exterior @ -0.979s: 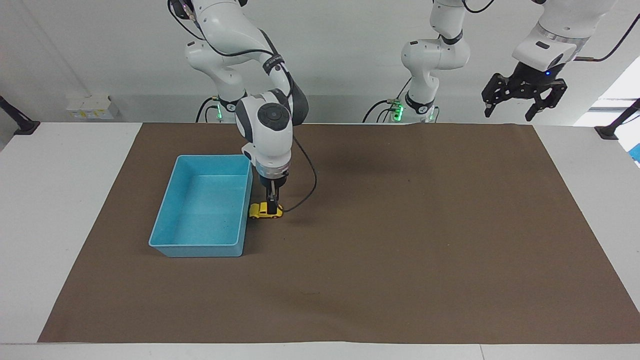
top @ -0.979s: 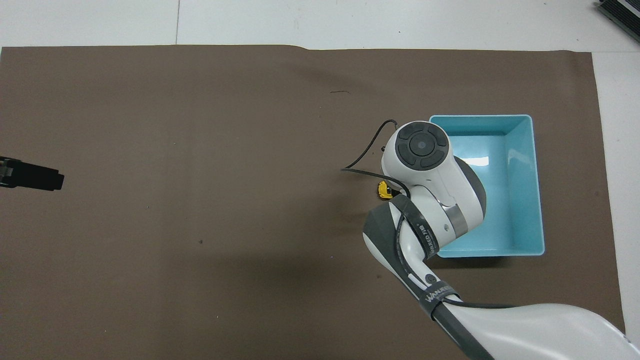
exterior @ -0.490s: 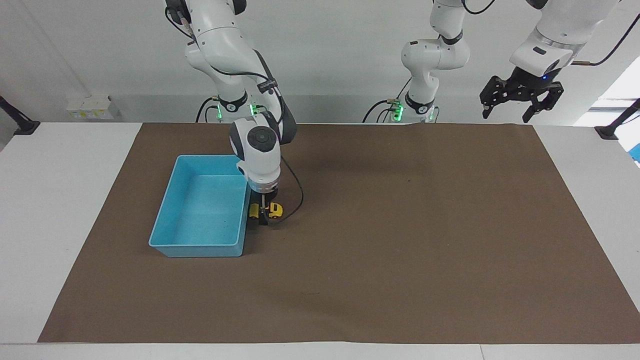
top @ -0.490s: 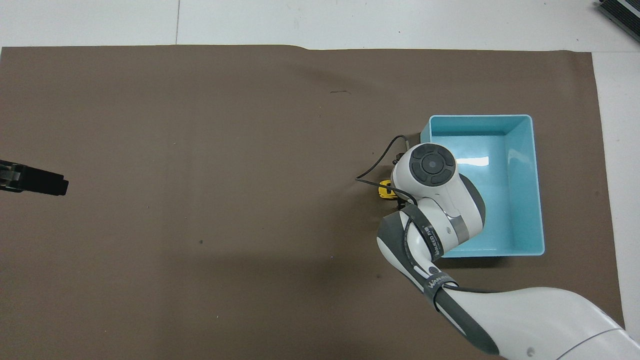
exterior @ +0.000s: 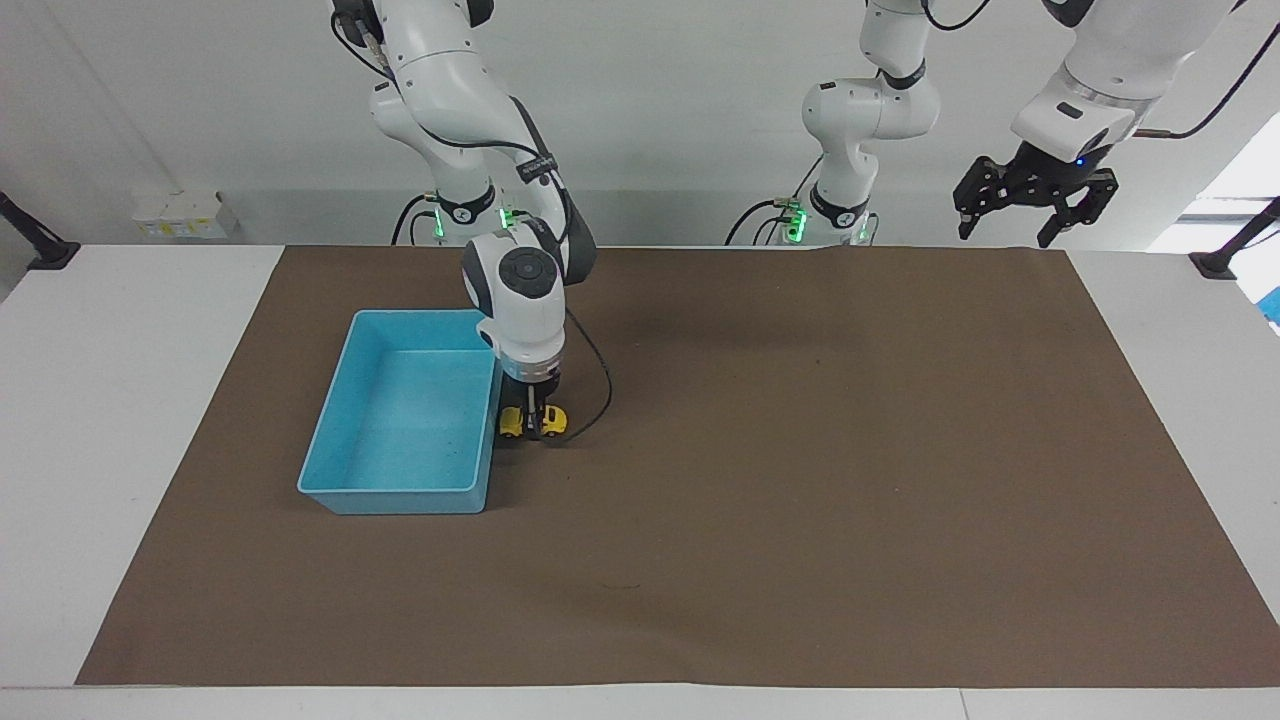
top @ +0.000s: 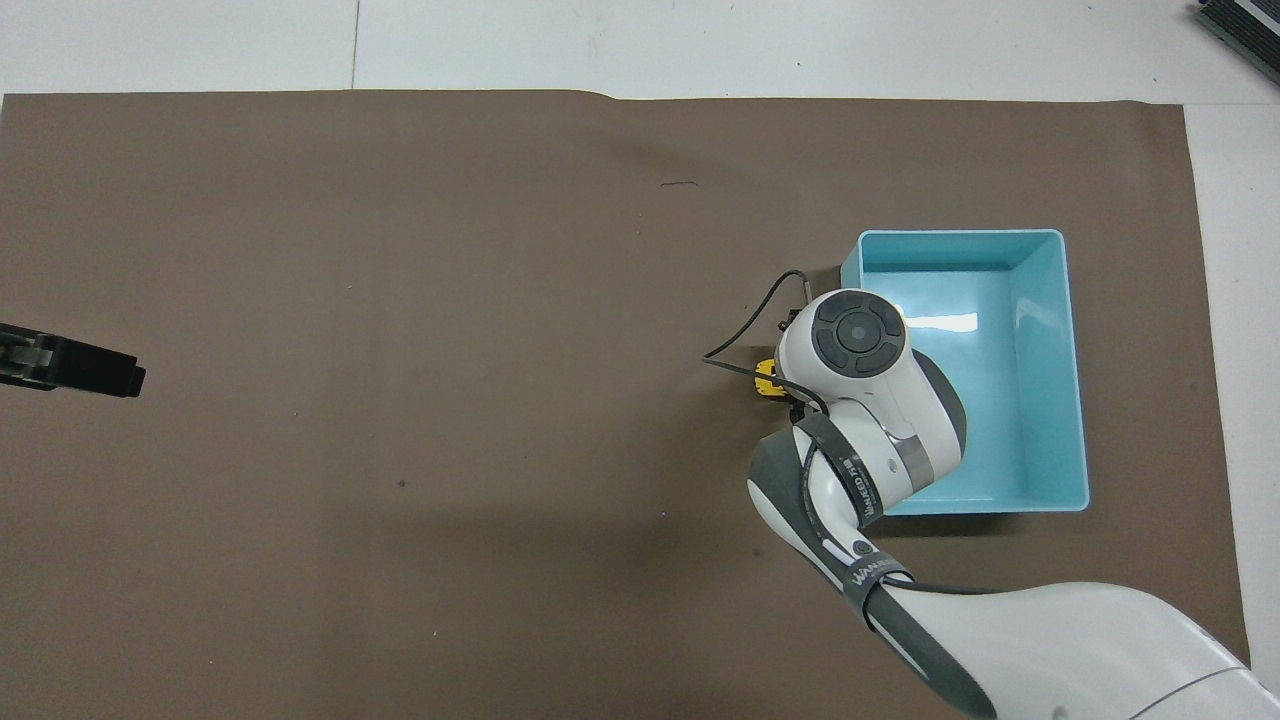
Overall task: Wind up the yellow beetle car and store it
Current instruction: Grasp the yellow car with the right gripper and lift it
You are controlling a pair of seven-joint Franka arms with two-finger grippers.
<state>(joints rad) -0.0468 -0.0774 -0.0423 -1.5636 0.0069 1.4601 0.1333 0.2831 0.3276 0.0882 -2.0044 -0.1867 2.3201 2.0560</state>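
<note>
Yellow and tiny, the beetle car (exterior: 533, 422) is sitting on the brown mat (exterior: 800, 480) just beside the blue bin (exterior: 345, 452), its long axis lying along the table's length. The right gripper (exterior: 533, 420) is clamping its fingers on the car's middle; which end is the front cannot be told. The left gripper (exterior: 1033, 195) is waiting in the air over its own end of the table, fingers apart.
</note>
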